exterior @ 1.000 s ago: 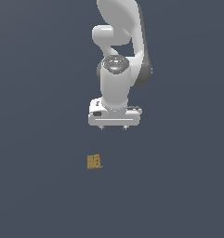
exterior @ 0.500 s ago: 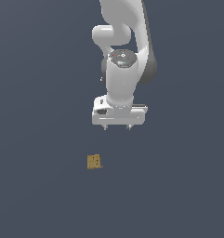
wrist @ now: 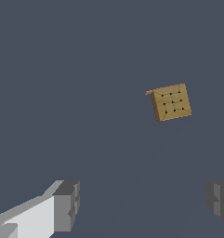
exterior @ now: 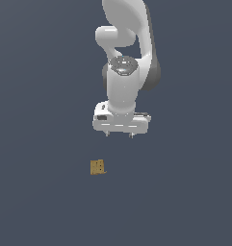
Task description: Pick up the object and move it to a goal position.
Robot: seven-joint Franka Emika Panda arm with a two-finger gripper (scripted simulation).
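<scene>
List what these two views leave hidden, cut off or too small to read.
1. The goal position: no marker shows in either view.
2. Exterior view: the arm is cut off by the top edge, so its base is unseen.
3. Exterior view: the fingers are too small to judge their gap.
4. Wrist view: both fingers are cut off by the picture's edges.
5. The block: its markings are too small in the exterior view; its underside is hidden in both.

Arm upright — hand [exterior: 119, 135] spread, empty.
</scene>
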